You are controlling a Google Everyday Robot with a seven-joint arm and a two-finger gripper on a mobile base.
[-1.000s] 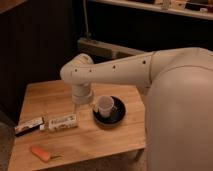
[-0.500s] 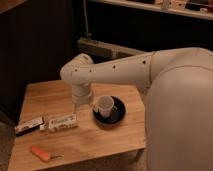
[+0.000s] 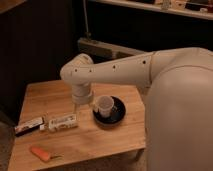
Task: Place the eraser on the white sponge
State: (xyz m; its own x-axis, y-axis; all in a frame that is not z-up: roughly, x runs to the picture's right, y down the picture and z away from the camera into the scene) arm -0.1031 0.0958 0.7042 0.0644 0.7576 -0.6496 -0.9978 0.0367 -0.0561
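**A:** Right, a pale wooden surface [image 3: 55,97] fills the lower left of the frame. Behind it are dark wall panels [image 3: 40,45], and a lit shelf [image 3: 165,10] runs across the top right.

**B:** And the arm?

**A:** The big white arm [image 3: 125,70] sweeps in from the right, bends at a rounded wrist above the middle of the surface, and points straight down. The end effector [image 3: 83,107] hangs well above the wood, left of the black plate [image 3: 119,116]. Its fingers are apart, with nothing between them that I can see.

**B:** Where's the eraser?

**A:** The eraser [image 3: 28,125] lies flat at the left edge, well apart from the end effector. The white labelled pack [image 3: 62,121] is just beside it on the right.

**B:** And the sponge?

**A:** I can't make out the white sponge [image 3: 95,107] from here. I can't tell if anything touches it.

**B:** Give me the count.

**A:** One eraser, one pack and one plate. There's one orange stick [image 3: 40,152] near the bottom left and one white cup [image 3: 105,105] upright on the plate. One arm, one end effector.
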